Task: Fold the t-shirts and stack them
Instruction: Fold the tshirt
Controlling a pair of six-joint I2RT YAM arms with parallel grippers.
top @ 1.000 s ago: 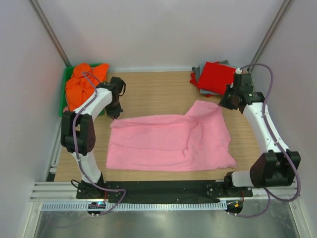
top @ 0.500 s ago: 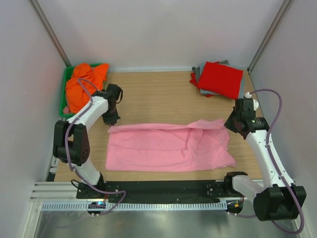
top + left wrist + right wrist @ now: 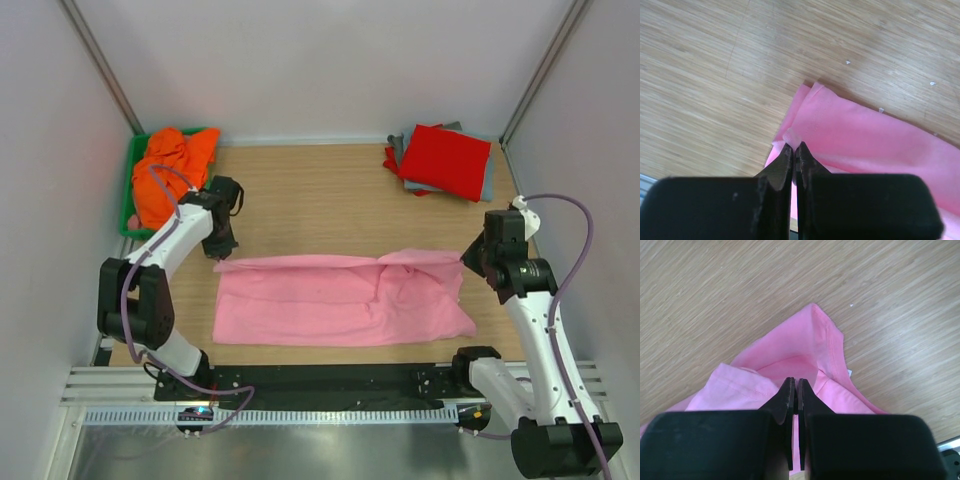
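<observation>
A light pink t-shirt [image 3: 330, 300] lies spread across the middle of the wooden table, its far edge doubled over toward the near side. My left gripper [image 3: 222, 252] is shut on the shirt's far left corner; the left wrist view shows a nub of pink cloth [image 3: 865, 135] pinched at the tips of that gripper [image 3: 793, 146]. My right gripper [image 3: 468, 262] is shut on the far right corner, its tips [image 3: 793, 382] sunk into pink folds [image 3: 800, 345]. A bright orange t-shirt [image 3: 165, 175] is heaped at the back left. A folded red t-shirt [image 3: 445, 160] rests on a grey one [image 3: 487, 185] at the back right.
The orange shirt sits in a green bin [image 3: 127, 205] against the left wall. White walls close in the table on three sides. Bare wood [image 3: 320, 190] lies between the pink shirt and the back wall. The arm bases stand on a black rail [image 3: 330, 378] at the near edge.
Both grippers have moved toward the near side, drawing the pink shirt's far edge with them. The raised right corner is still held up and the shirt is now a narrower band.
</observation>
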